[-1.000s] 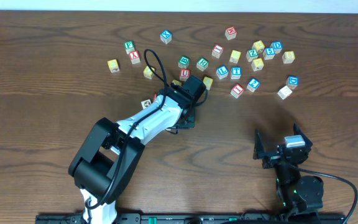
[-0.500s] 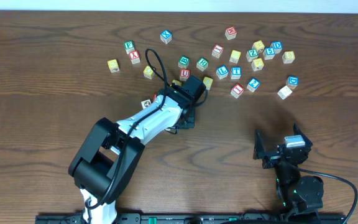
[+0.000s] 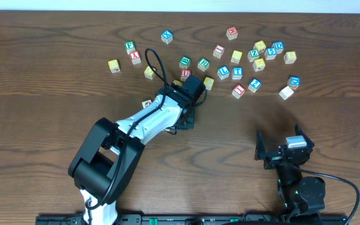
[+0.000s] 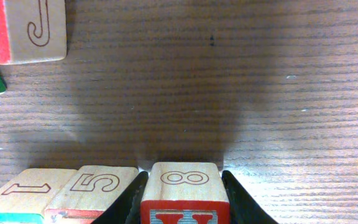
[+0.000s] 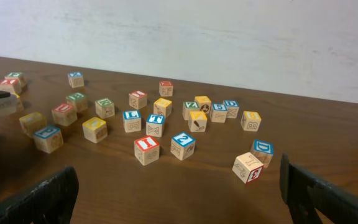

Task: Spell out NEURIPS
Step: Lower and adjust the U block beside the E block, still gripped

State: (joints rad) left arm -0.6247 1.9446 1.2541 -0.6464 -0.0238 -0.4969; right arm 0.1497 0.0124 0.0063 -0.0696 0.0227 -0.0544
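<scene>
Left hand [image 3: 195, 84] is clamped shut on a wooden cube [image 4: 185, 186]. The cube's side face reads 8, and its red-edged top face is cut off by the frame, so the letter cannot be read. In the wrist view a cube marked 5 [image 4: 98, 185] lies just beside it, next to a cube marked 1 [image 4: 27, 190]. A J cube [image 4: 33, 28] sits farther ahead. From overhead the hand hides the held cube at the near edge of the scattered letter cubes [image 3: 237, 73], with a red U cube [image 3: 185, 74] just beside it. Right hand [image 3: 280, 147] hovers above the bench [image 3: 42, 125] with fingers spread wide, empty, well apart from the cubes.
</scene>
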